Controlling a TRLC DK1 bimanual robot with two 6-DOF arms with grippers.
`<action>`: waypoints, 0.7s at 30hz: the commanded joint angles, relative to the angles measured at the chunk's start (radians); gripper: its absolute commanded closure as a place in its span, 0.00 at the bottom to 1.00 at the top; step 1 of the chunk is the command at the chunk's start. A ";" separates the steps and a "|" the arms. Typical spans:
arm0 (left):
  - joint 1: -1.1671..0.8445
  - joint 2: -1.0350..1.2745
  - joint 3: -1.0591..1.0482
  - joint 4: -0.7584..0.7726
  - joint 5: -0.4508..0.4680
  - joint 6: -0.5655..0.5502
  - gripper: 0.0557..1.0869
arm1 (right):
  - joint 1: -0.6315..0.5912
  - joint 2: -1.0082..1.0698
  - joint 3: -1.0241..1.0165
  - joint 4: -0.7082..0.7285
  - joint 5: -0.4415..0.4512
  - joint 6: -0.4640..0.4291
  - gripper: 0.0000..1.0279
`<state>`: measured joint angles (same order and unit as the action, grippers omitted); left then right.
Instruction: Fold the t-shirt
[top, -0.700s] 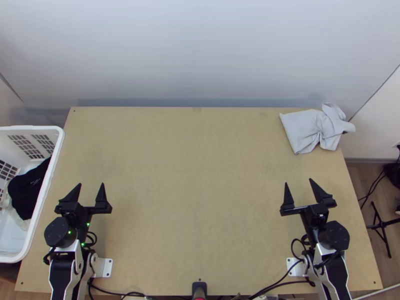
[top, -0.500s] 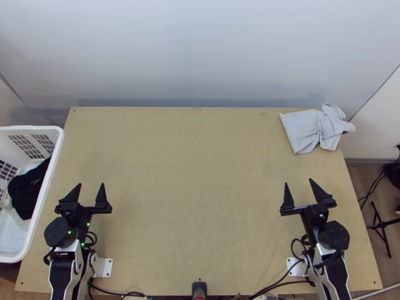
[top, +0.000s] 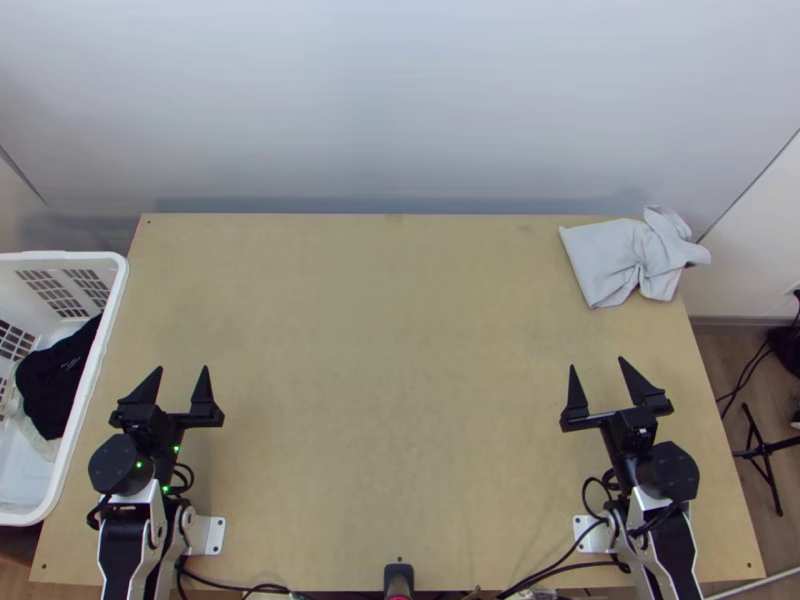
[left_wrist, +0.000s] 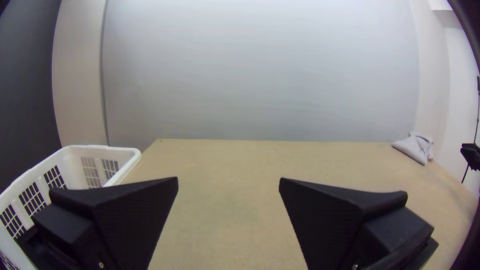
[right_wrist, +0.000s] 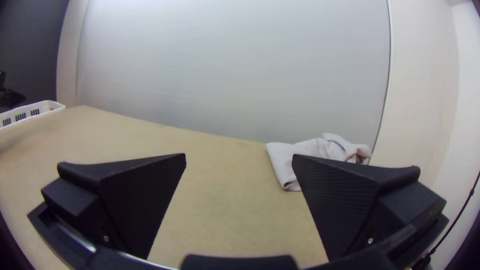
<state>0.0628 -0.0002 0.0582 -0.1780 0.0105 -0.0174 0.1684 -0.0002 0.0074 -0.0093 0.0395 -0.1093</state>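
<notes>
A light grey cloth, apparently the t-shirt (top: 605, 255), lies at the table's far right corner, flat on its left part and bunched on its right. My left gripper (top: 182, 372) is open and empty by the near left of the table, far from the cloth. On the near right, my right gripper (top: 597, 368) also stands open, nearer than the cloth and apart from it. The left wrist view has the left gripper (left_wrist: 229, 179) with its fingers wide apart. In the right wrist view the right gripper (right_wrist: 239, 155) is spread, the cloth (right_wrist: 282, 159) beyond it.
A white basket (top: 95, 390) with dark clothing (top: 55, 385) in it stands at the table's left edge. Bare wooden tabletop (top: 390, 350) stretches between the arms. Cables (top: 545, 575) run along the near edge, and a black stand (top: 765, 450) is off to the right.
</notes>
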 joint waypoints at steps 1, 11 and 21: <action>-0.008 0.000 0.000 0.000 0.002 -0.029 0.05 | 0.002 0.000 0.000 0.000 -0.001 0.007 0.04; 0.012 0.000 0.000 0.000 0.000 -0.003 0.05 | -0.032 -0.003 0.000 0.002 -0.003 0.091 0.04; 0.028 0.246 0.157 0.003 -0.067 -0.009 0.05 | -0.121 0.074 0.105 0.091 0.151 0.123 0.04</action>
<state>0.1009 0.0509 0.0891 -0.1799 -0.0383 -0.0189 0.0757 0.0017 0.0166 0.0242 0.1188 0.0029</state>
